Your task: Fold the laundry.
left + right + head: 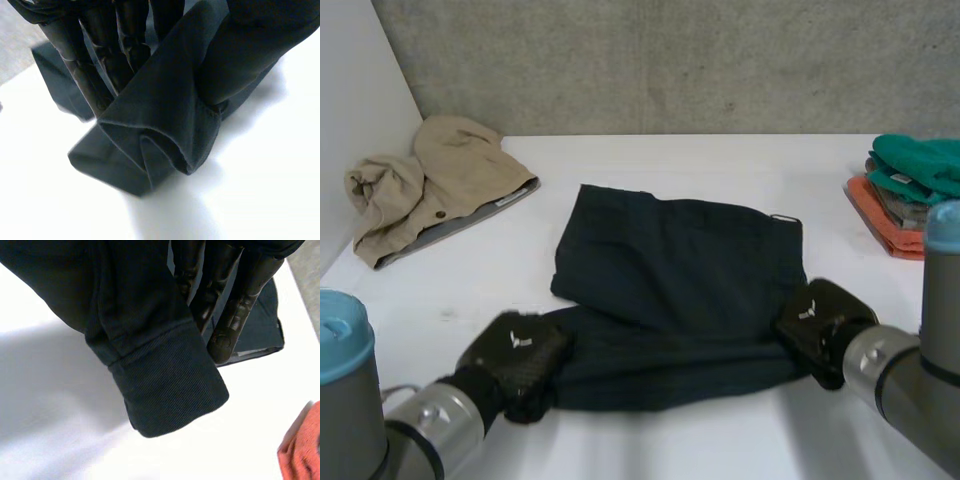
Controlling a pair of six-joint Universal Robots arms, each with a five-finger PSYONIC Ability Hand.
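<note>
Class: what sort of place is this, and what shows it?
Probably a robot lab for laundry folding: white table, concrete wall, left robot hand and right robot hand gripping a dark garment, folded clothes stacked aside.

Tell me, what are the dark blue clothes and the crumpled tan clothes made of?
The dark navy garment looks like woven cotton twill, matte: fine diagonal lines show on its stitched hem. The crumpled beige garment looks like soft matte cotton too, less surely; it creases loosely.
</note>
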